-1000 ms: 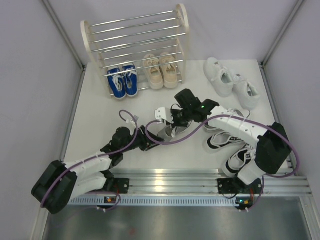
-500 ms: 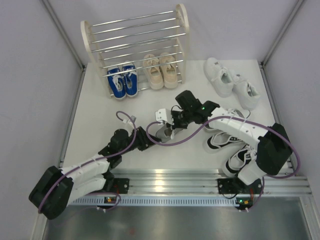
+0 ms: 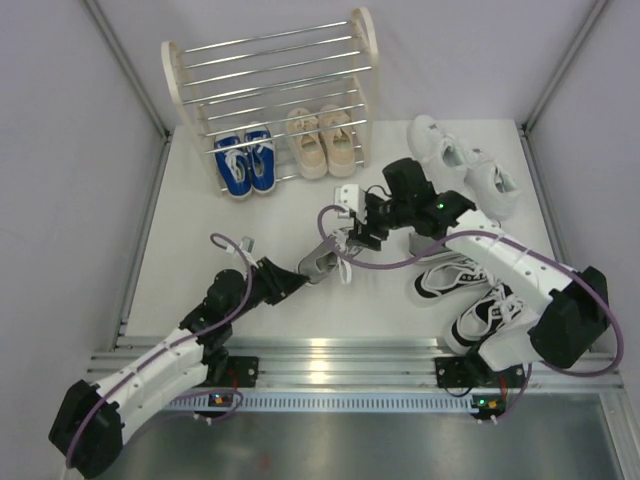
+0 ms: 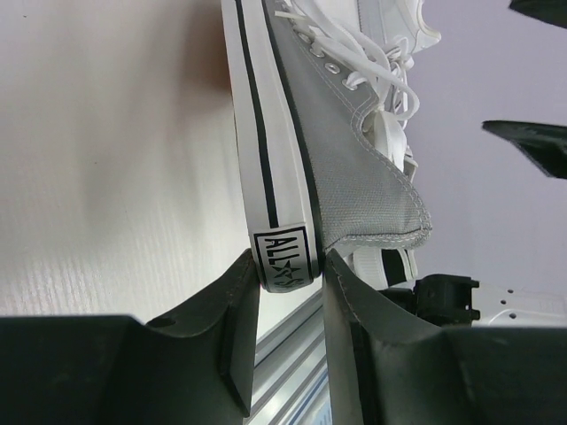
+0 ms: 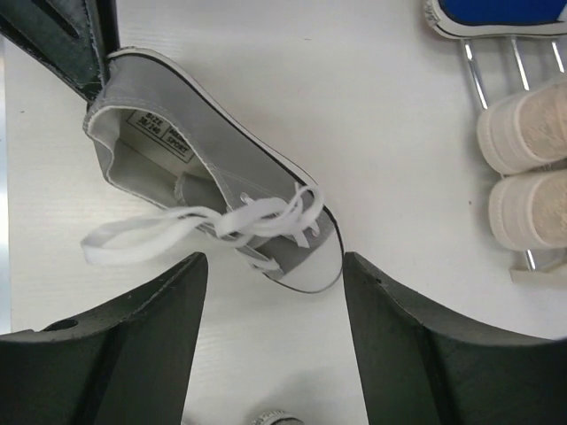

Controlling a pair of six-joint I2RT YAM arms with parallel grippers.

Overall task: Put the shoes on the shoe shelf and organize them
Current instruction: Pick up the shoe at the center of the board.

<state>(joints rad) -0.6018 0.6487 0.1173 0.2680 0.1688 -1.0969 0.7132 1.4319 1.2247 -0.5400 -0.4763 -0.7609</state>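
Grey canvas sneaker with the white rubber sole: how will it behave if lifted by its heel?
Probably light, but its toe will likely droop, since the left gripper clamps only the heel of the grey canvas sneaker. The canvas collar looks soft and may crumple. Its loose white laces will likely dangle.

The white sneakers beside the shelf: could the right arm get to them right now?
Probably yes. The right gripper is open and empty above the grey shoe, and the white sneakers lie uncovered close beside that arm.
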